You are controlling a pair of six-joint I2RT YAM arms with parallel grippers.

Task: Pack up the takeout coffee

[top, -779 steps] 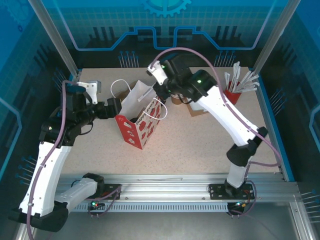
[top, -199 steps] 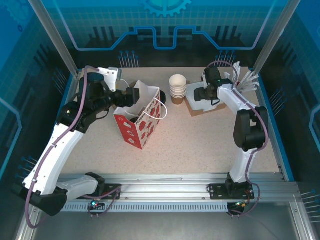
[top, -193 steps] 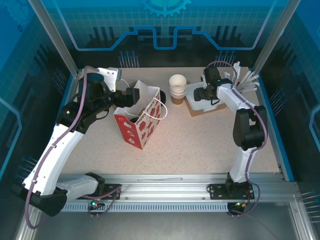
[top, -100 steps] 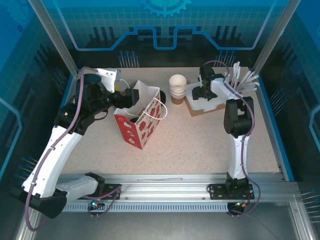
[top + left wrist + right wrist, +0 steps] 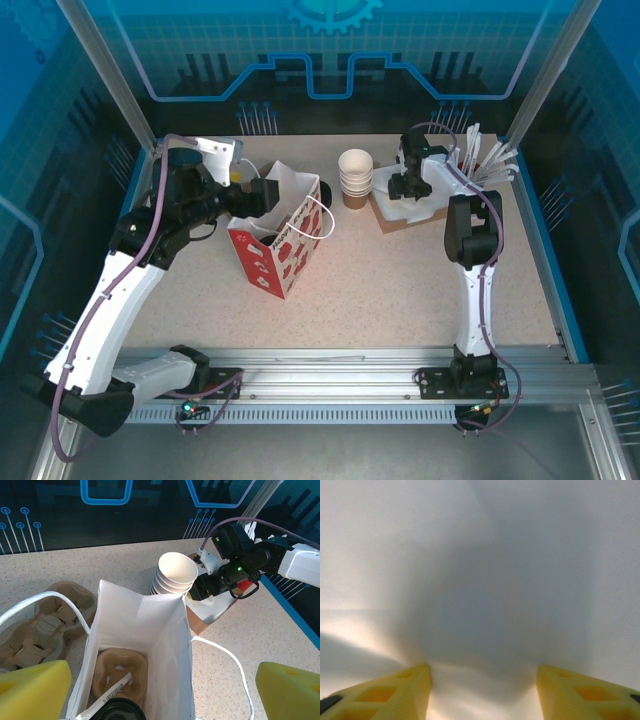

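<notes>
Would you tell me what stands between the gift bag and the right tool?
A stack of lidless paper cups stands there, plain in the top view.

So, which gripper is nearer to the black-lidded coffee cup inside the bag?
Left. The left gripper hangs just above the open bag that holds the takeout coffee. The right gripper is far off, beyond the cup stack, at the white paper.

Takeout coffee point(image 5: 118, 711): only the round black lid shows, facing up, cut off by btm edge of left wrist view; cup sides hidden. Sits inside the white-lined paper bag point(image 5: 150, 630), at its btm, in brown pulp carrier point(image 5: 119, 672). Wrapped stick point(image 5: 113, 689) lies w/ one end at lid.
</notes>
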